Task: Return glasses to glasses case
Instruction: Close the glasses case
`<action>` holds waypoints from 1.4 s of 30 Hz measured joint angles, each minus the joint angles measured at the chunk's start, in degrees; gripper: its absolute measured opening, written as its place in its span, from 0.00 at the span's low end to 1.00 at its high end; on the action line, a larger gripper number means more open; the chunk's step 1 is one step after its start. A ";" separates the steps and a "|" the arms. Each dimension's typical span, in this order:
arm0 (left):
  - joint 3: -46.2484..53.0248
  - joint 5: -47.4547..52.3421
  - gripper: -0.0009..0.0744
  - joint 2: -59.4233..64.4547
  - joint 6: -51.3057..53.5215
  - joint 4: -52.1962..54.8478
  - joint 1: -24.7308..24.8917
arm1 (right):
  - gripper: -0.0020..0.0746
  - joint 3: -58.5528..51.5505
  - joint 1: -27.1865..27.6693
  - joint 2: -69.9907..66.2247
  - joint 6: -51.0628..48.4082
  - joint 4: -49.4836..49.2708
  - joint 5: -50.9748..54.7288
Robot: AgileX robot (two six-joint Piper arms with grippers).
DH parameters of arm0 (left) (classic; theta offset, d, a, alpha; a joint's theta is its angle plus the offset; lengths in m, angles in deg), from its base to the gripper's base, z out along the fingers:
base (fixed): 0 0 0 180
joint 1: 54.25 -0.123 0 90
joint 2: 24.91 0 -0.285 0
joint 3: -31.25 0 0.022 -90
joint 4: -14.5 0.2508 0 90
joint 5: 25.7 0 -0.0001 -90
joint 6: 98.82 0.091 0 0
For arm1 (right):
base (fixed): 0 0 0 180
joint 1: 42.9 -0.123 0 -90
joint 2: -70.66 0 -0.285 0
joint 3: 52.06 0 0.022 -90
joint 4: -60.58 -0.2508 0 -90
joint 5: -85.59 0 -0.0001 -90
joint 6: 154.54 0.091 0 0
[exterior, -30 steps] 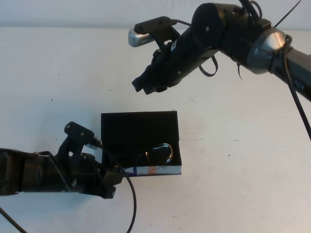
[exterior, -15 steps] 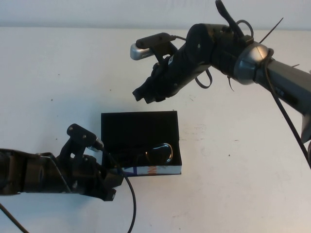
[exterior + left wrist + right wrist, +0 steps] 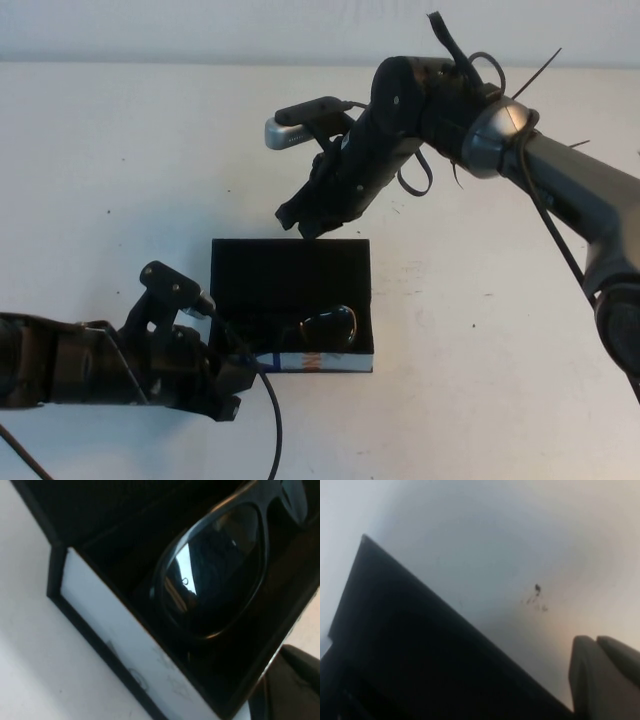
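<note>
Glasses case (image 3: 290, 262) — rectangular black box, black lining, open top, sits flat on the white table (image 3: 120, 150), long sides roughly across the high view. Near side carries a white strip with blue and orange print.

Glasses (image 3: 328, 327) — dark thick-rimmed frame, rectangular heavily tinted lenses, inside the case against its near wall, spanning most of the case's length. Left wrist view shows one lens tilted, leaning behind the white strip.

Left gripper (image 3: 228, 385) just off the case's near-left corner; right gripper (image 3: 300, 218) above its far edge, fingers together.
</note>
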 joint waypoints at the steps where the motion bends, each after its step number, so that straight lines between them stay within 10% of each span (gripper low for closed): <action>1: 0.00 0.00 0.01 0.00 0.00 0.00 0.00 | 0.01 0.38 0.00 -0.02 0.00 0.10 0.68; 24: 0.00 -1.24 0.01 0.00 0.09 0.00 0.00 | 0.01 4.73 -2.55 -0.12 1.48 -3.75 10.32; 42: 0.00 -1.26 0.01 -0.12 0.09 0.00 0.00 | 0.01 -17.44 -4.99 8.28 1.05 -5.56 10.32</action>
